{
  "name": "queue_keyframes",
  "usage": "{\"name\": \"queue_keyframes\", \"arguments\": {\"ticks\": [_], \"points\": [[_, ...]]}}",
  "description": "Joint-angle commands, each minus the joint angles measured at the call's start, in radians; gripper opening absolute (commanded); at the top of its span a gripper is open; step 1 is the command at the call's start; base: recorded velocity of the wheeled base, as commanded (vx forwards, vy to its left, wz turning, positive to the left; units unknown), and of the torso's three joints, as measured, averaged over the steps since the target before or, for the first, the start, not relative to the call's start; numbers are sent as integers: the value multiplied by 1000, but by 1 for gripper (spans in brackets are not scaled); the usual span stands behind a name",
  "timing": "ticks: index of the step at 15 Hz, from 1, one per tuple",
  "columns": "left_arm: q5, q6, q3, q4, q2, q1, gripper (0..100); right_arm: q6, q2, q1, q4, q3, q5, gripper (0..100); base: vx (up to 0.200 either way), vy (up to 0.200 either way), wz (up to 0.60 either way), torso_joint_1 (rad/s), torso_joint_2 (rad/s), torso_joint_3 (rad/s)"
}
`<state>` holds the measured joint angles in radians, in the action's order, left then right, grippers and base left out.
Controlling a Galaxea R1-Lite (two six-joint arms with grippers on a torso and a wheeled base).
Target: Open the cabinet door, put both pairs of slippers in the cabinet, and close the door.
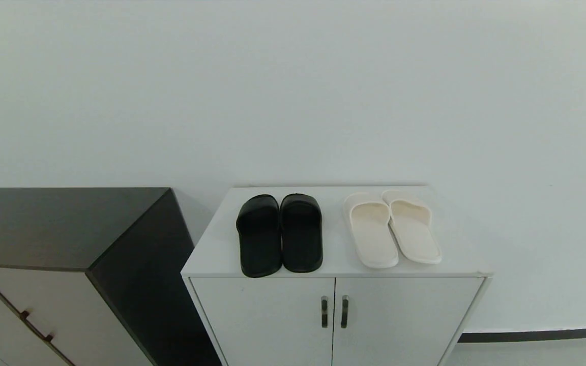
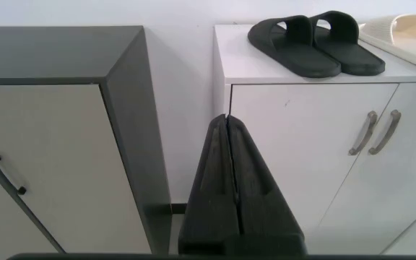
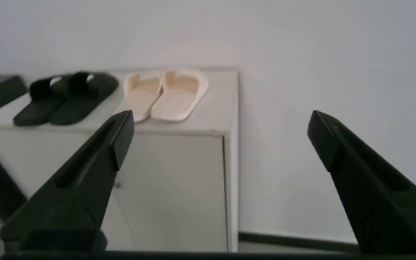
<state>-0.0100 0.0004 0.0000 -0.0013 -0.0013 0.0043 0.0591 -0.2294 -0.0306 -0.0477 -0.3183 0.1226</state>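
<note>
Standing against the wall, a dark cabinet [image 1: 64,223] with pale drawer fronts occupied the left, and the white cabinet [image 1: 211,249] stood just beside it to the right. Both of its doors [image 1: 267,325] were shut, with two upright metal handles [image 1: 324,311] side by side at the middle seam.

On the left half of the white cabinet's top lay the black slippers [image 1: 279,234]. They were side by side and touching, their long axes running from the front edge to the wall. Their strapped toe ends pointed at the wall, and their heels reached the front edge. On the right half, set apart from the black pair, lay the cream slippers [image 1: 392,229]. These also pointed toes-to-wall, though slightly askew, so that their toes sat a little closer to the right edge than their heels did. They stopped just short of the front edge.

The left gripper [image 2: 227,123] was held low, below the level of the cabinet top. Its two dark fingers were pressed flat together with nothing between them, aimed toward the white cabinet's front left corner. The right gripper [image 3: 221,123] faced the front right corner of the white cabinet with its fingers spread wide and empty, their tips at about the height of the cabinet top.
</note>
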Motion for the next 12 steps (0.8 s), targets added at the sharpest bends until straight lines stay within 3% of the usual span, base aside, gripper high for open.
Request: {"name": "queue_keyframes", "arguments": {"ticks": [1,4,5,6,8,9,12], "points": [[-7,3,0,0,1,0,0,11,-350,-17,52,-81,49,100,0,0,0,0,0,0],[-16,6,0,0,1,0,0,53,-602,-106,121,-183,14,100,0,0,0,0,0,0],[-18,6,0,1,1,0,0,82,-662,-178,124,-223,-41,100,0,0,0,0,0,0],[-18,6,0,1,1,0,0,156,-762,-367,129,-280,-210,100,0,0,0,0,0,0],[-18,6,0,0,1,0,0,219,-874,-577,181,-311,-411,100,0,0,0,0,0,0],[-18,6,0,0,1,0,0,235,-935,-617,241,-323,-468,100,0,0,0,0,0,0],[-18,6,0,1,1,0,0,237,-1073,-620,328,-375,-498,100,0,0,0,0,0,0]]}}
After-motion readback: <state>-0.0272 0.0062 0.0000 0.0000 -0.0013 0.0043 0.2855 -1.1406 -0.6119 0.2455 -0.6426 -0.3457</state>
